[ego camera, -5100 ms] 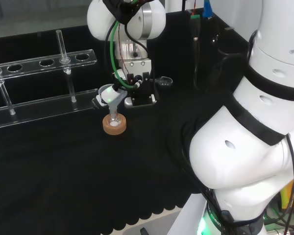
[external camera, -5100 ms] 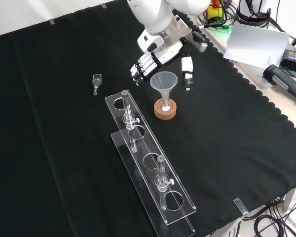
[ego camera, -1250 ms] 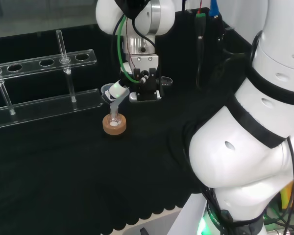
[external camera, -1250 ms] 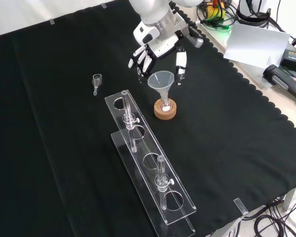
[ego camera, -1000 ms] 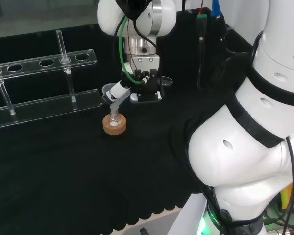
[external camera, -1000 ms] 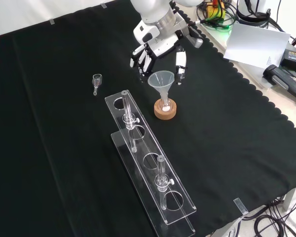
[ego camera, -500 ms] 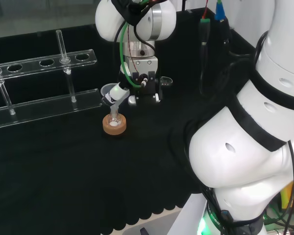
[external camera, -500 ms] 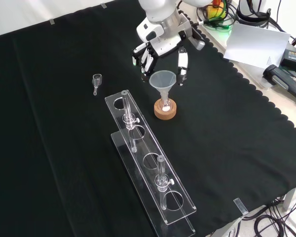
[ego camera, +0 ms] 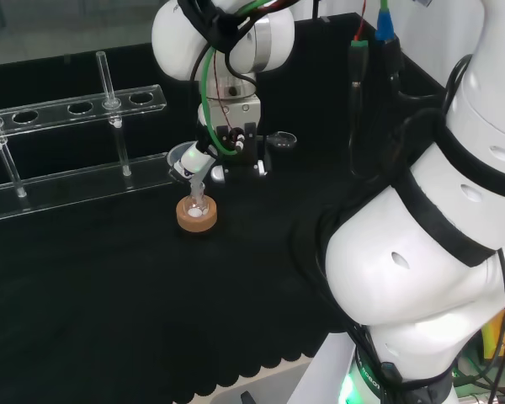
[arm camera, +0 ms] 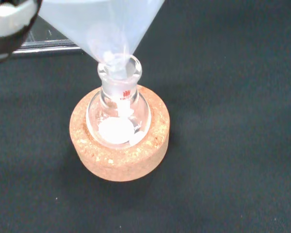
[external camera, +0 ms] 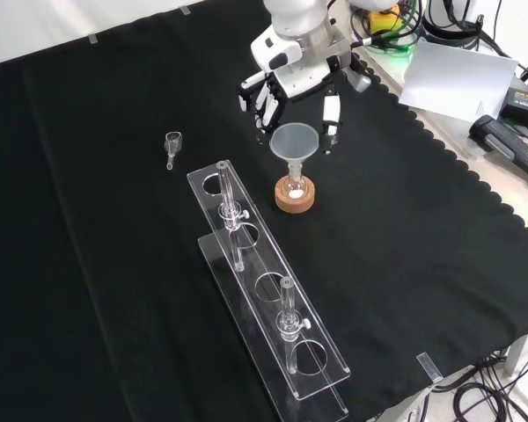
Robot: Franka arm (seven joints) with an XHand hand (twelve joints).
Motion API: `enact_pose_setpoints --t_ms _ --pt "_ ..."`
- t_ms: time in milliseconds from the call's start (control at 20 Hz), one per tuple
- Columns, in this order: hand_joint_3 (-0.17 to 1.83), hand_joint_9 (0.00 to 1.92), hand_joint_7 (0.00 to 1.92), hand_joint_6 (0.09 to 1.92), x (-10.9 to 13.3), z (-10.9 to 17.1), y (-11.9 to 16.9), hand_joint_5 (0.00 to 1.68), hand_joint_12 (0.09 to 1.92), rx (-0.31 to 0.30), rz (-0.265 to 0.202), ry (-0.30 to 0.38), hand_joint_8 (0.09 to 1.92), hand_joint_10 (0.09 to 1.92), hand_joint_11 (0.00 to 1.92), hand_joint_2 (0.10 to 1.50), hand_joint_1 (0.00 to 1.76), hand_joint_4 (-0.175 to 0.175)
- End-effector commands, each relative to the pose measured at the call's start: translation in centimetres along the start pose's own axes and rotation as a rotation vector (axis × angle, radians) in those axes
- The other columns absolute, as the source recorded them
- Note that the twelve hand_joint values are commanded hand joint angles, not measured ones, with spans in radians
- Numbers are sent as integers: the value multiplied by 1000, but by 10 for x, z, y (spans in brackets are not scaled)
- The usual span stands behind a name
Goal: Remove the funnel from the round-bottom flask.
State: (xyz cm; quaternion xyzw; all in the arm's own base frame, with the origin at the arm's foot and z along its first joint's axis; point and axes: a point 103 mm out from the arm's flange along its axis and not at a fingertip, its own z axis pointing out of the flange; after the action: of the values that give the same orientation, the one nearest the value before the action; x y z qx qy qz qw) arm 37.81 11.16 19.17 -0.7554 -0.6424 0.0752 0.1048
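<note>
A clear funnel (external camera: pixel 295 142) stands with its stem in the neck of a small round-bottom flask (external camera: pixel 293 185), which rests on a cork ring (external camera: pixel 296 200). White powder lies in the flask's bottom (arm camera: pixel 117 131). The hand (external camera: pixel 292 86) hangs just beyond and above the funnel, open. Its fingers (external camera: pixel 260 98) come down on the left of the rim and its thumb (external camera: pixel 332 116) on the right, close to the rim. In the head view the hand (ego camera: pixel 232 140) stands right of the funnel (ego camera: pixel 183 160), one white fingertip against it. The wrist view has the funnel cone (arm camera: pixel 104 24) close above the flask (arm camera: pixel 119 109).
A long clear tube rack (external camera: pixel 268 290) with two upright tubes runs from beside the cork ring towards the front edge. A small glass piece (external camera: pixel 172 143) lies left of the hand. Cables and a grey box sit beyond the cloth's scalloped right edge (external camera: pixel 440 141).
The hand has turned at the wrist and shifted a little in the front view, with fingers and thumb now astride the funnel rim. Funnel, flask and cork ring stay in place.
</note>
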Motion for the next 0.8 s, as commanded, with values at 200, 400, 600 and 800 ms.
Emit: enact_pose_setpoints --t_ms 200,400,600,800 --pt "467 794 1214 104 2 -6 -3 910 1262 -43 9 -2 103 325 0 530 833 126" --pt "471 800 1218 110 9 -6 -3 916 1268 -47 12 -9 102 324 0 529 841 128" --pt "482 807 1224 118 9 -7 -2 915 1295 -56 16 7 97 315 0 523 844 127" --pt "486 811 1225 120 4 -10 1 911 1302 -52 20 44 95 312 0 522 843 125"
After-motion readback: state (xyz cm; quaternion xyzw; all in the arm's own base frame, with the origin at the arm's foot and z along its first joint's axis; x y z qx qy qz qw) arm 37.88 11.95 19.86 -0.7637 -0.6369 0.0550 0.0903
